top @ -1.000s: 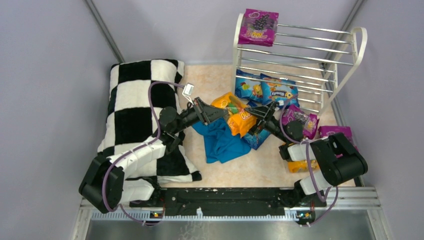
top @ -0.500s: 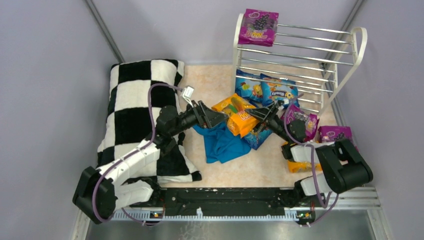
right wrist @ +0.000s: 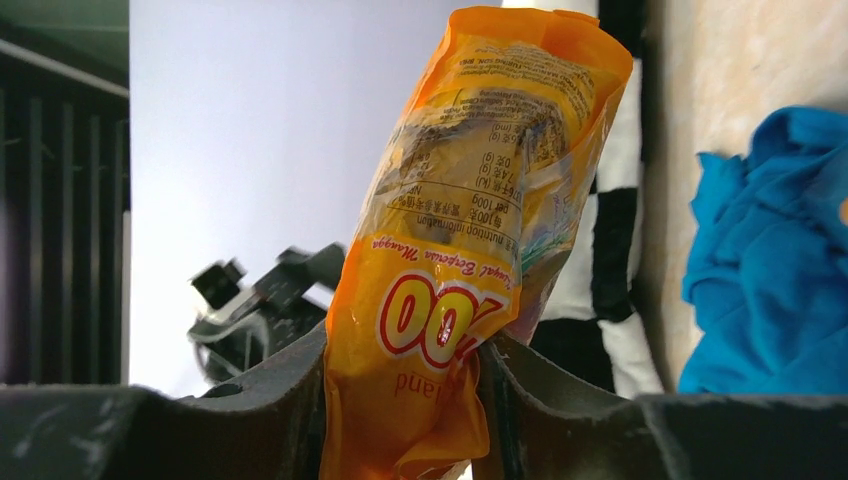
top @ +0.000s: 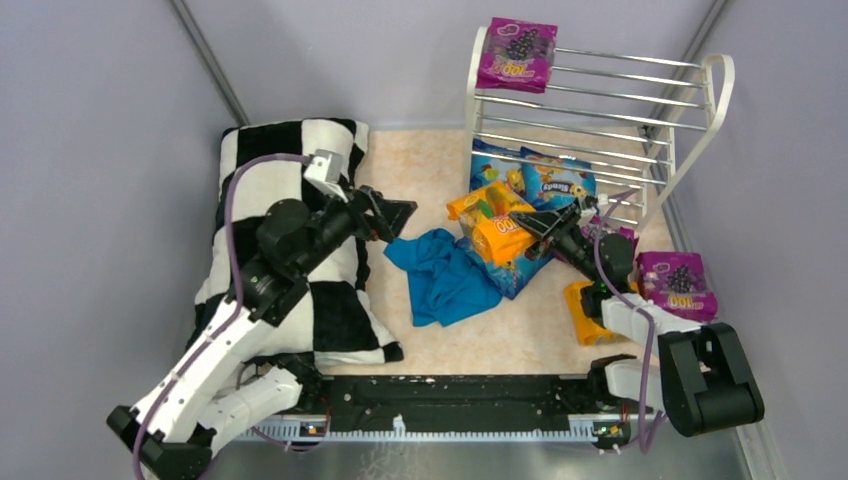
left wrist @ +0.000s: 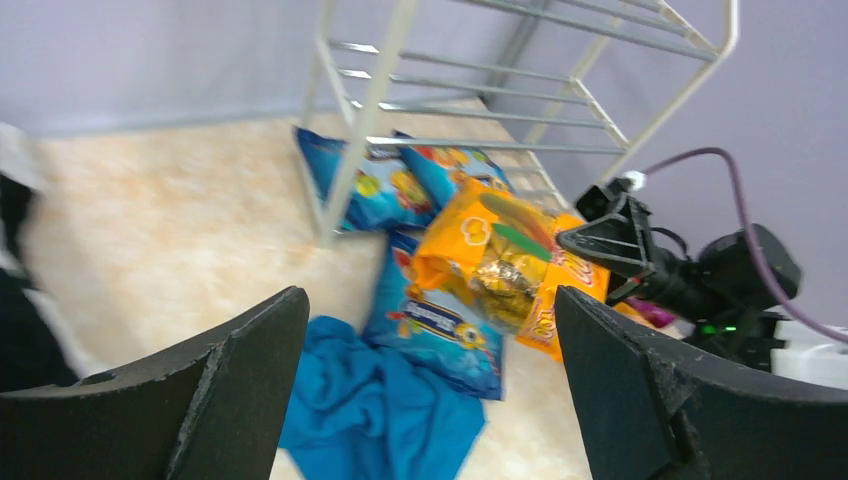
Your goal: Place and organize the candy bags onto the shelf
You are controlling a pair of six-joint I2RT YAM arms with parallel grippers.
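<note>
Shelf (top: 585, 120) upper right of the top view, one purple bag (top: 517, 53) on its top tier | orange bag (top: 495, 222) mid-frame, its right end clamped in right tool (top: 530, 225), overlapping a blue bag (top: 515, 275) | left tool (top: 397, 213) spread wide and holding nothing, left of centre at the pillow (top: 265, 180) edge | we lose a second orange bag (top: 583, 322) partly behind the right arm (top: 625, 300)
</note>
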